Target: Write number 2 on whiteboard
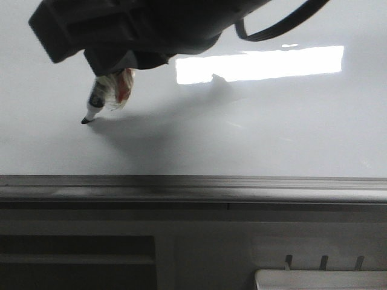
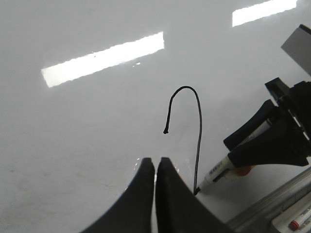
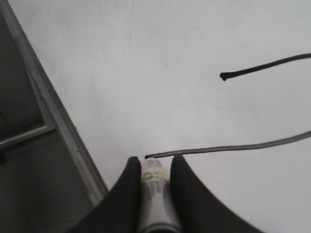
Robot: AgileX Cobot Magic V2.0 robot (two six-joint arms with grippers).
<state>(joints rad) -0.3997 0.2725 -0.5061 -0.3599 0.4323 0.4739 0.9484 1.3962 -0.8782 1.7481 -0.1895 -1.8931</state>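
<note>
The whiteboard (image 1: pixel 272 133) fills the view, glossy white-grey. My right gripper (image 1: pixel 115 75) is shut on a white marker (image 1: pixel 95 104) whose black tip touches the board. In the left wrist view the marker (image 2: pixel 218 174) sits at the lower end of a thin black line (image 2: pixel 199 121): a hooked top and a long downstroke, part of the number 2. The right wrist view shows the marker (image 3: pixel 154 194) between my right gripper's fingers (image 3: pixel 154 162), the line (image 3: pixel 233 148) starting at its tip. My left gripper (image 2: pixel 155 160) is shut and empty, well above the board.
A grey metal edge rail (image 1: pixel 193 184) runs along the board's near side, with dark cabinet panels (image 1: pixel 75 263) below. A tray (image 1: pixel 320 279) sits at the lower right; a red-capped marker (image 2: pixel 299 219) lies in it. A bright light reflection (image 1: pixel 260 63) lies on the board.
</note>
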